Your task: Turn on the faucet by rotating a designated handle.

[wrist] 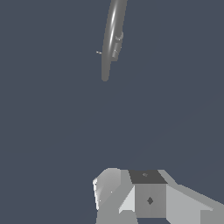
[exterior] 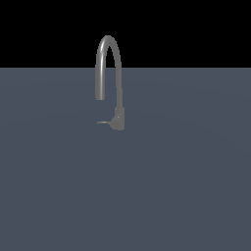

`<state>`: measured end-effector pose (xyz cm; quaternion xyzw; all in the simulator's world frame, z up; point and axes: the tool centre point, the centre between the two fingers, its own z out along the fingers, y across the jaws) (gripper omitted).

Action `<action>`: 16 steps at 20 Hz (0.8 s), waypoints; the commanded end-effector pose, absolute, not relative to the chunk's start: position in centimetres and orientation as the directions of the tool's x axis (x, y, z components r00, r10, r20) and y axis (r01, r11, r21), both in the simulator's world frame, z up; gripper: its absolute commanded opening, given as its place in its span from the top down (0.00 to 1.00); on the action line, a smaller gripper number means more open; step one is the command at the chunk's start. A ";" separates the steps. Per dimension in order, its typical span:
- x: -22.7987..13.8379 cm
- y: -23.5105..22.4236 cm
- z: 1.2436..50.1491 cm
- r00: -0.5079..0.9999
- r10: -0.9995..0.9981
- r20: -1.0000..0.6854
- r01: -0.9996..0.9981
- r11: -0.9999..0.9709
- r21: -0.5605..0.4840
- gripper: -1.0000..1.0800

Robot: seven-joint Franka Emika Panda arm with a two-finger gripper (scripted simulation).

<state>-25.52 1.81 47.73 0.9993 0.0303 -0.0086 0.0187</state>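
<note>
The grey faucet [exterior: 118,117] stands on the flat grey surface, its arched gooseneck spout bending toward the exterior view's left. The handle [exterior: 103,122] is a thin short lever sticking out of the base toward the exterior view's left. In the wrist view the faucet [wrist: 111,35] appears from above and far off, with the handle [wrist: 99,52] as a tiny stub at its side. My gripper [wrist: 129,186] shows only in the wrist view, well away from the faucet. Its fingers [wrist: 148,197] sit together with no gap and hold nothing. No arm shows in the exterior view.
A plain grey-blue floor [exterior: 186,196] spreads around the faucet in both views. The background above it is black.
</note>
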 end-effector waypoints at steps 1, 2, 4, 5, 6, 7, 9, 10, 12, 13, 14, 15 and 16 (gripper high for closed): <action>-25.5 1.8 47.7 0.998 0.060 -0.018 0.061 -0.997 0.037 1.00; -25.5 1.8 47.7 0.998 0.061 -0.018 0.062 -0.997 0.038 1.00; -25.4 1.9 47.6 0.997 0.069 -0.019 0.069 -0.997 0.045 1.00; -25.2 1.9 47.6 0.997 0.075 -0.020 0.076 -0.996 0.051 1.00; -25.1 2.0 47.5 0.996 0.083 -0.022 0.084 -0.995 0.059 1.00; -24.9 2.0 47.3 0.995 0.093 -0.023 0.095 -0.993 0.068 1.00; -24.4 2.2 47.0 0.993 0.119 -0.028 0.121 -0.988 0.093 1.00; -24.1 2.3 46.8 0.991 0.134 -0.031 0.136 -0.985 0.107 1.00; -23.4 2.6 46.4 0.985 0.168 -0.039 0.172 -0.975 0.140 1.00; -23.0 2.8 46.1 0.981 0.188 -0.044 0.192 -0.968 0.159 1.00; -22.6 3.0 45.8 0.977 0.208 -0.050 0.214 -0.960 0.178 1.00; -22.2 3.1 45.5 0.972 0.230 -0.057 0.237 -0.951 0.199 1.00; -21.8 3.3 45.2 0.965 0.253 -0.064 0.261 -0.940 0.221 1.00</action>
